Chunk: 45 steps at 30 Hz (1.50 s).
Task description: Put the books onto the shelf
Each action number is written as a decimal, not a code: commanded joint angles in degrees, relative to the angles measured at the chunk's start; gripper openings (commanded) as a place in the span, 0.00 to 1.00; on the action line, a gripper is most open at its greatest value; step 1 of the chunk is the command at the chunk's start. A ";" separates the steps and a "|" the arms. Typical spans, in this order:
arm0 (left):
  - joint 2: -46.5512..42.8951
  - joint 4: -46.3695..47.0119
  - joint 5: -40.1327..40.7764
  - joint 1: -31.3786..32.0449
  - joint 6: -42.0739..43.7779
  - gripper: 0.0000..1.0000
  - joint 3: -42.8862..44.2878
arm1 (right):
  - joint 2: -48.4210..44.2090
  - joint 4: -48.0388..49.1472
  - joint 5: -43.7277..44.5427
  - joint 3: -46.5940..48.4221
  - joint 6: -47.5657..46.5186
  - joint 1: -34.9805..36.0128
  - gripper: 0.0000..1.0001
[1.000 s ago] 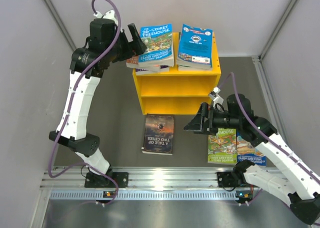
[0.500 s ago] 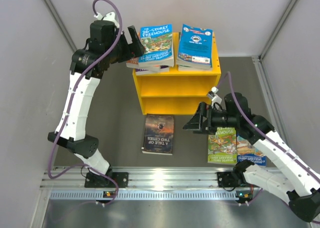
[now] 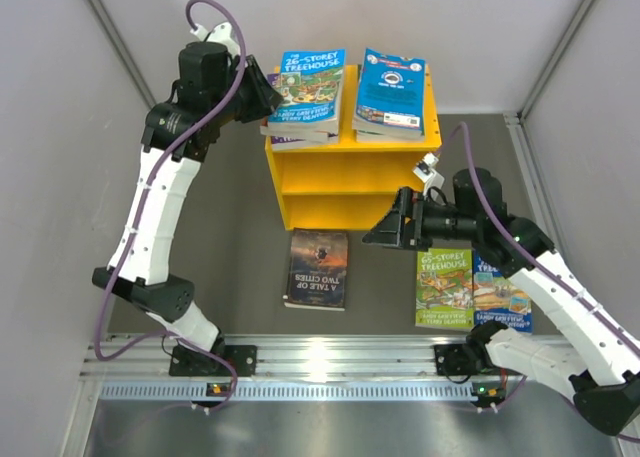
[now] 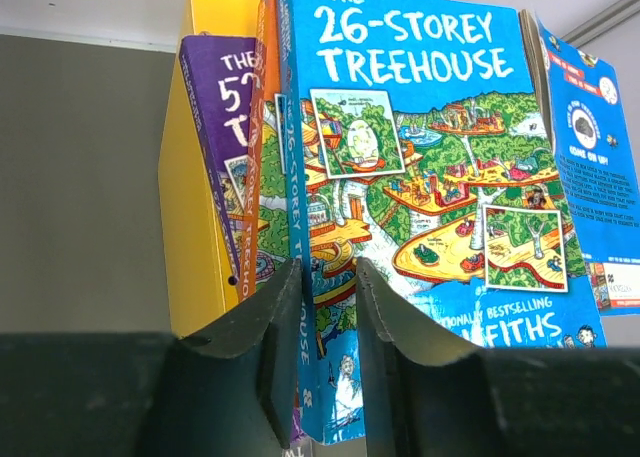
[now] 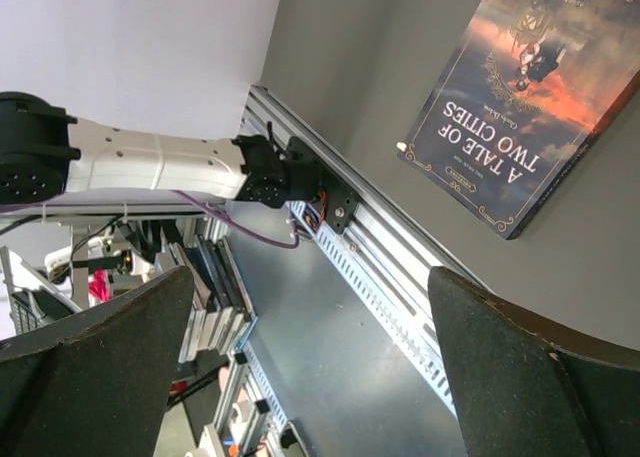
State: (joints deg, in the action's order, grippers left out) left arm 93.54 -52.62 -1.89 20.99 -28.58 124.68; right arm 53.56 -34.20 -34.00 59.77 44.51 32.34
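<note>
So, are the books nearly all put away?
Partly. Two piles lie on the shelf's top. The left end effector is closing at the left edge of the 26-Storey Treehouse there. Still to go: A Tale of Two Cities and two Treehouse books on the table; right end effector open nearby.

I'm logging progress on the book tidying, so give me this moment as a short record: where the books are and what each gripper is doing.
Shelf top: on the yellow shelf, 26-Storey Treehouse book tops the left stack; blue book tops the right stack
Compartments: no books visible
On the table: A Tale of Two Cities in front of the shelf; green Treehouse book and a blue-covered book further right
Left gripper: still closing, holding nothing yet, at the 26-Storey Treehouse book's edge
Right gripper: open, holding nothing, above the table
</note>
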 commanded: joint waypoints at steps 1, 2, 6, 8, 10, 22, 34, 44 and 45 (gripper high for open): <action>0.07 -5.03 1.01 0.10 1.51 0.29 -2.69 | 0.32 0.88 -0.28 1.67 -1.62 -0.61 1.00; -0.02 -5.12 1.19 0.10 1.59 0.29 -2.86 | 0.40 0.88 -0.28 1.58 -1.62 -0.70 1.00; -0.90 -5.12 3.19 0.10 1.33 0.18 -3.22 | 0.67 0.88 -0.37 1.58 -2.06 -0.61 1.00; -1.34 -5.21 4.61 0.10 0.72 0.16 -3.04 | 1.02 0.88 -0.45 1.84 -2.41 -0.70 1.00; -2.83 -4.51 7.67 0.10 -0.16 0.15 -2.87 | 1.28 0.80 -0.46 2.46 -2.59 -0.70 1.00; -16.10 17.28 13.49 0.01 -1.39 0.26 -7.69 | 3.39 -0.17 -0.02 5.27 -4.70 -0.87 1.00; -29.63 0.07 19.65 -0.07 -9.01 0.99 -30.23 | 9.72 1.14 2.89 -3.51 -3.91 -0.87 1.00; -44.05 6.56 3.15 0.10 -20.29 0.98 -67.79 | 17.54 11.25 8.41 -13.96 0.31 -0.43 1.00; -44.14 7.44 2.16 0.10 -20.72 0.98 -72.43 | 17.72 12.30 10.25 -15.19 0.92 -0.35 1.00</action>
State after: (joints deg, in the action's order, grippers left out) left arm 50.85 -50.06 7.31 21.10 -45.63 58.70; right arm 70.78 -27.73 -28.84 46.76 43.24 32.10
